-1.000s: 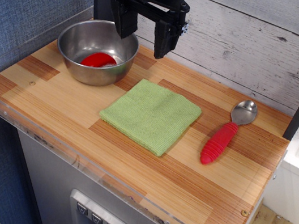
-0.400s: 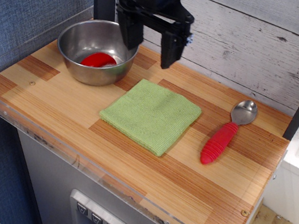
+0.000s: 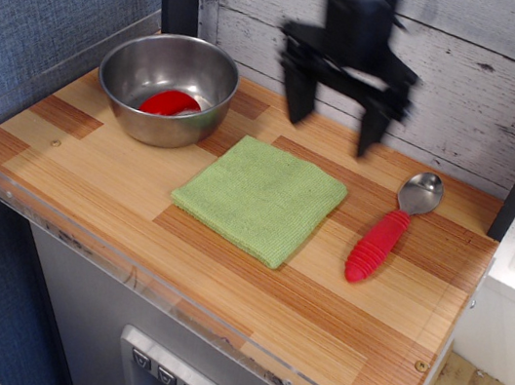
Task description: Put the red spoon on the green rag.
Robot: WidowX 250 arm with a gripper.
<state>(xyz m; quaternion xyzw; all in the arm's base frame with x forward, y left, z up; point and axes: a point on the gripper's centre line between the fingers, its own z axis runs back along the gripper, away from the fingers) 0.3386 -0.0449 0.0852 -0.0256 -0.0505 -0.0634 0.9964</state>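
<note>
- Steel bowl (image 3: 166,88) at far left of the wooden table (image 3: 227,257), near the back corner, upright.
- Smooth red object (image 3: 169,103) lies inside the bowl, on its bottom; can't tell what it is.
- Green rag (image 3: 259,198) lies flat about mid-table, folded square, lined up with the table edge. Nothing on it. Apart from the bowl, just right of and in front of it.
- My claw (image 3: 334,121) hangs in the air above the back of the table, behind the rag's far edge and left of the spoon's bowl end. Motion-blurred.
- My two fingers (image 3: 299,91) point down and stand wide apart, with clear gap between them. I hold nothing; neither finger touches the rag, spoon or table as far as I can see.
- Red spoon (image 3: 390,230) lies on bare wood at the right of the rag, near it but not touching. Metal bowl end points to the back wall, ribbed red handle points to the front edge, slightly angled left.
- Spoon not on the rag.
</note>
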